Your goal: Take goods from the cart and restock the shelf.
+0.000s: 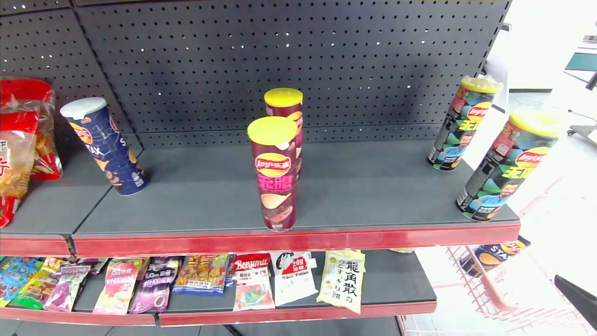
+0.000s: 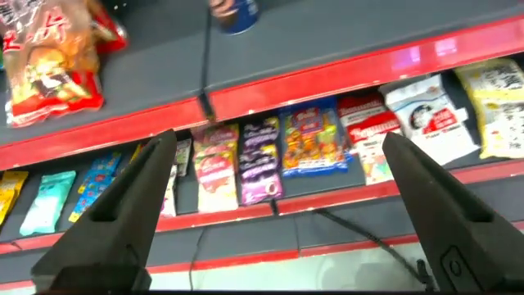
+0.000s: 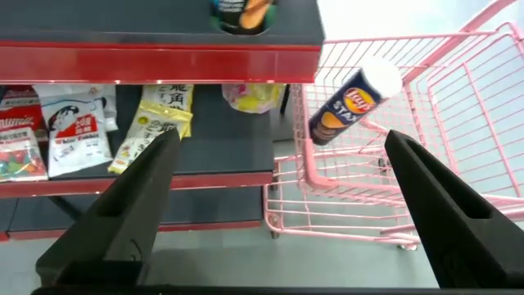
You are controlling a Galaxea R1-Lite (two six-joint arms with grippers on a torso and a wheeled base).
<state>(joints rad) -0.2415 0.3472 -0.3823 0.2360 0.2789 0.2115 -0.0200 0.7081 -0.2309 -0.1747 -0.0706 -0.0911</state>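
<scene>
Standing on the big dark grey metal shelf with the red front edge (image 1: 373, 186) are five tall chip cans: a dark blue can with a white lid (image 1: 105, 147) on the left side, two dark red cans with yellow lids (image 1: 275, 172) in the middle, one behind the other, and two green-and-black cans with yellow lids (image 1: 508, 168) at the right end. So I think a good part of the job is done. The pink wire cart (image 3: 385, 39) sits just beside the shelf's right end, and one more dark blue chip can (image 3: 352, 98) lies in it, waiting to go up. The left gripper (image 2: 270, 205) is wide open and holds nothing. It hangs low in front of the flat snack bags (image 2: 262, 156). The right gripper (image 3: 278, 213) is wide open too, with nothing in it, near the cart but not touching the can.
</scene>
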